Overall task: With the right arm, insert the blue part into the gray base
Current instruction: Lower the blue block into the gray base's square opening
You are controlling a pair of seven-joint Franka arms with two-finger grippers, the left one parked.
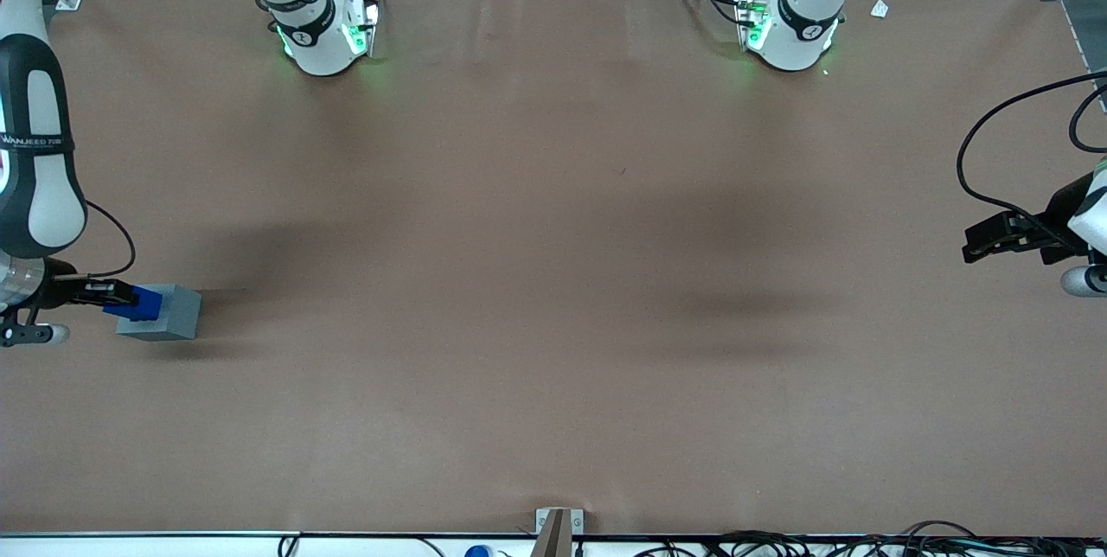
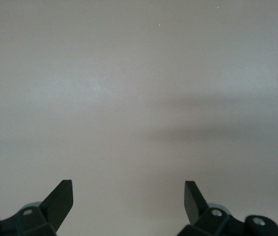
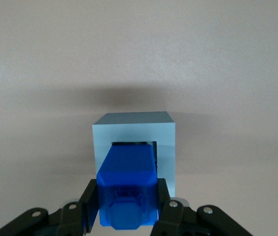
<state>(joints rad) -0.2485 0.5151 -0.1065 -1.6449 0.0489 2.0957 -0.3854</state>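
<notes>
I see the gripper (image 3: 127,209) clamped on the blue part (image 3: 128,184), whose lower end sits in the gray base (image 3: 134,129) socket.

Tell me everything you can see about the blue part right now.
The blue part is a small bright blue block that looks like glossy plastic, with a narrower stepped knob at the end facing the wrist camera. The right arm's end effector is shut on it, a black finger on each side. Its other end reaches into the square socket of the gray base, though how deep it sits cannot be told. In the front view it lies at the working arm's end of the brown table.
</notes>
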